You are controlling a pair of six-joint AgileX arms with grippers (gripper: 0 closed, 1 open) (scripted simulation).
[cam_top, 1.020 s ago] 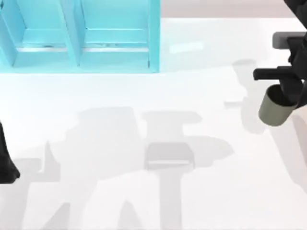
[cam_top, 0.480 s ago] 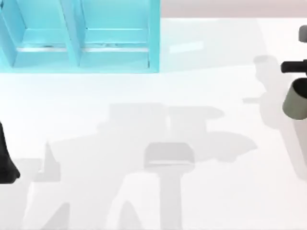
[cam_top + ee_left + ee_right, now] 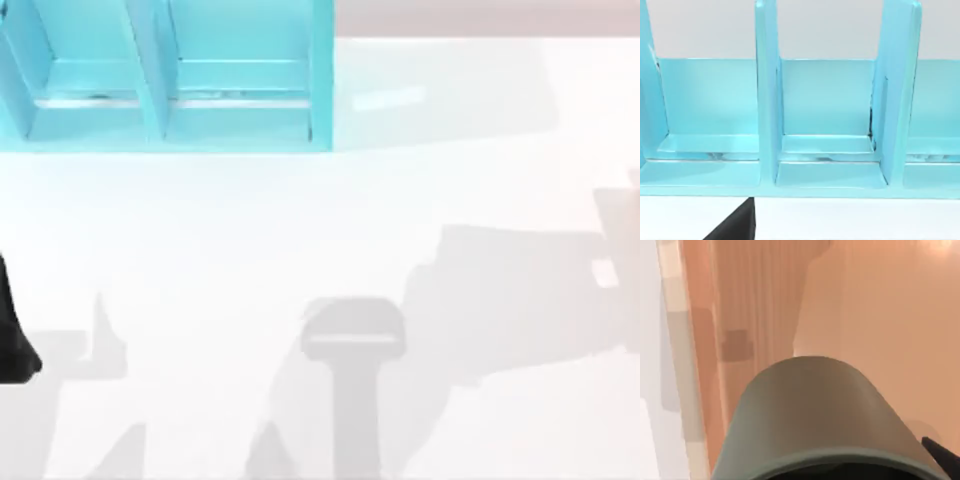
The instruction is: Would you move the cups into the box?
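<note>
Olive-grey cup (image 3: 812, 415) looms directly in front of the right tool's wrist camera, its rim nearest the lens, above a peach-coloured surface (image 3: 880, 315); whether the tool pinches it cannot be told. Left arm (image 3: 12, 335) sits parked at the white desk's (image 3: 300, 230) left edge, facing the turquoise divided box (image 3: 767, 100).

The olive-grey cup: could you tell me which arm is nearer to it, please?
Right. The olive-grey cup sits right under the right wrist camera, over a peach surface. The left arm is parked at the table's left edge, facing the blue rack.
</note>
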